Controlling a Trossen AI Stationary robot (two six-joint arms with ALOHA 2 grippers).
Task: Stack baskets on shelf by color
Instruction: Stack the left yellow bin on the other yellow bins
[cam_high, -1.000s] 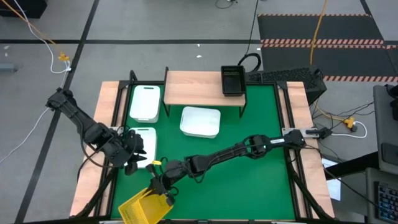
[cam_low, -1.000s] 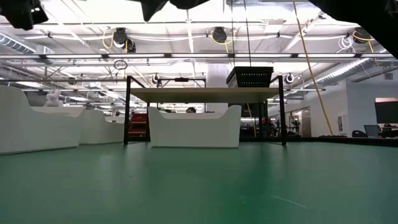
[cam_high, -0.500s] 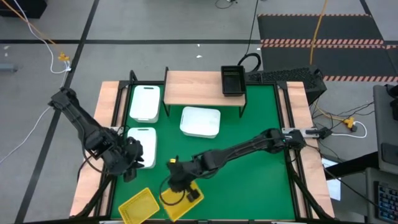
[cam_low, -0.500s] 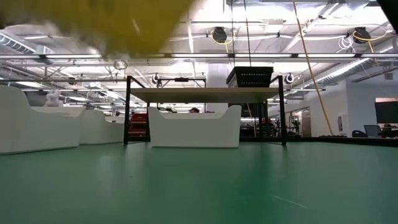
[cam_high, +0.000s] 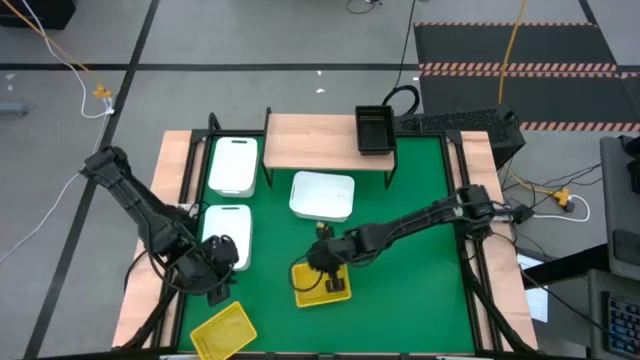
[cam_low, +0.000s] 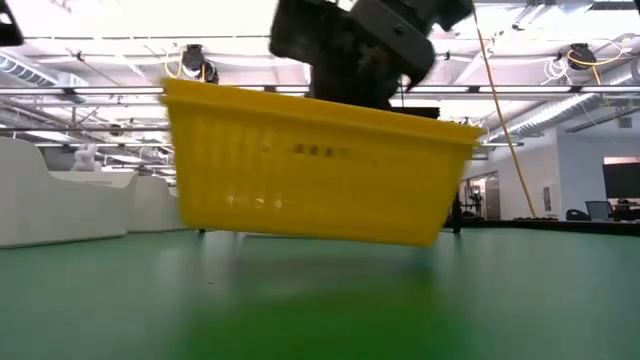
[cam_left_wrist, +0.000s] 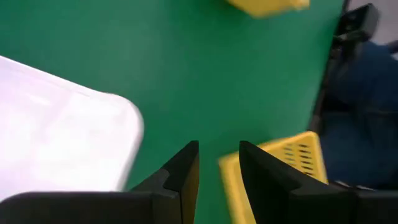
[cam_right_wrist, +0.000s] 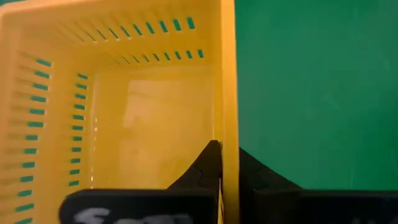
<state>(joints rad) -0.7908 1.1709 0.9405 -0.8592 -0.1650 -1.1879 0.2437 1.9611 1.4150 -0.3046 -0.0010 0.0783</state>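
While our right gripper (cam_high: 322, 266) clamps a yellow basket (cam_high: 320, 283) mid-mat, white baskets (cam_high: 322, 195) sit on the mat near the shelf (cam_high: 310, 141). Our left gripper (cam_high: 218, 283) stands apart, empty. Only low down does the basket show tilted, hiding the shelf.

We see a green mat (cam_high: 420, 190) covering the tabletop, w/ light wood strips (cam_high: 145, 290) along its sides. Grey floor (cam_high: 250, 40) all round, crossed by dark lines. A yellow cable (cam_high: 60, 55) runs over the floor at upper left of the high view, another yellow cable (cam_high: 515, 35) at upper right. Dark ramp w/ red-white striped edges (cam_high: 520, 68) near it. Low view: ceiling lights and pipes (cam_low: 560, 60).
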